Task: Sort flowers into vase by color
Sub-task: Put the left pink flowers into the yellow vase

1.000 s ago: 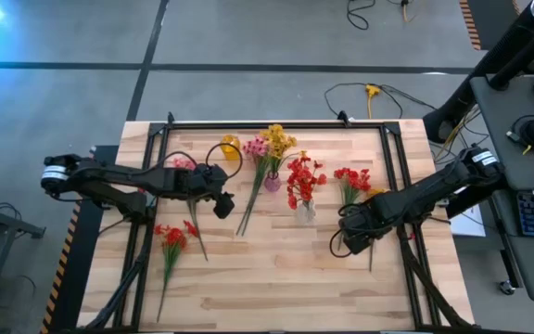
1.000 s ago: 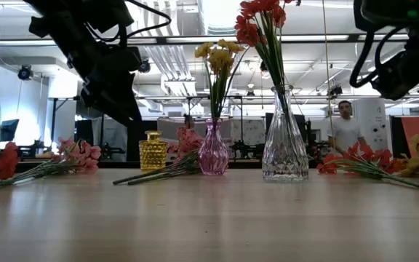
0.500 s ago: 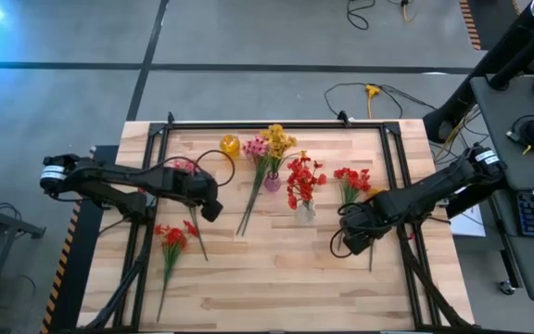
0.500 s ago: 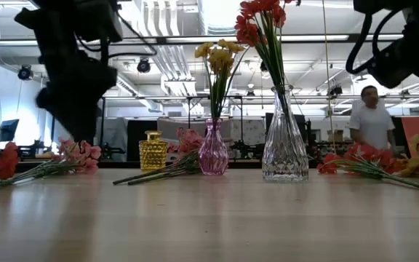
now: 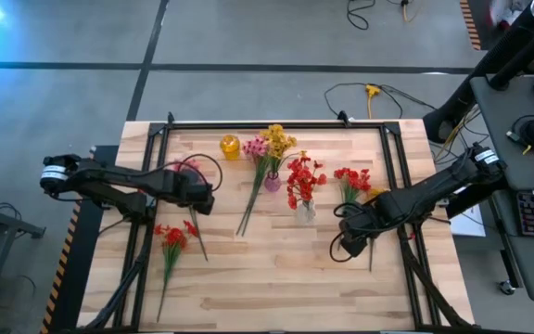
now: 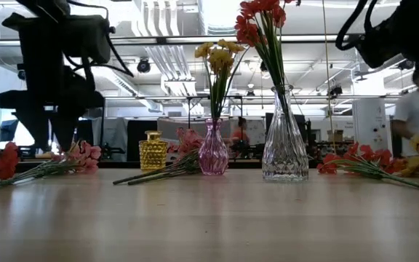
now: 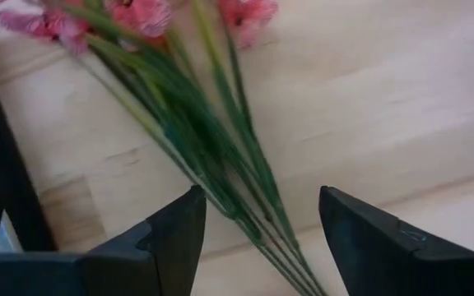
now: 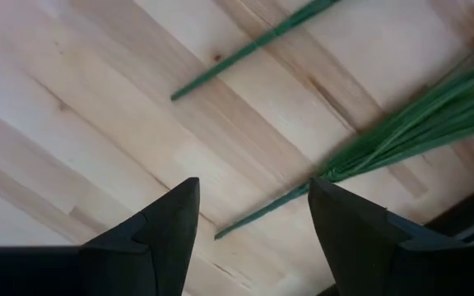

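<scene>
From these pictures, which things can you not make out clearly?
- High view: the left gripper, dark and small; how its jaws stand is unclear.
- Left wrist view: the pink flowers, blossoms cut off by the edge.
- Right wrist view: green stems, blossoms outside the frame, colour unknown.

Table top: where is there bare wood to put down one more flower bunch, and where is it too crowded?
Bare wood: the wide front strip below the clear vase, between the loose red bunch and the right gripper. Crowded: the back middle, where the yellow vase, pink vase and lying pink flowers sit close.
</scene>
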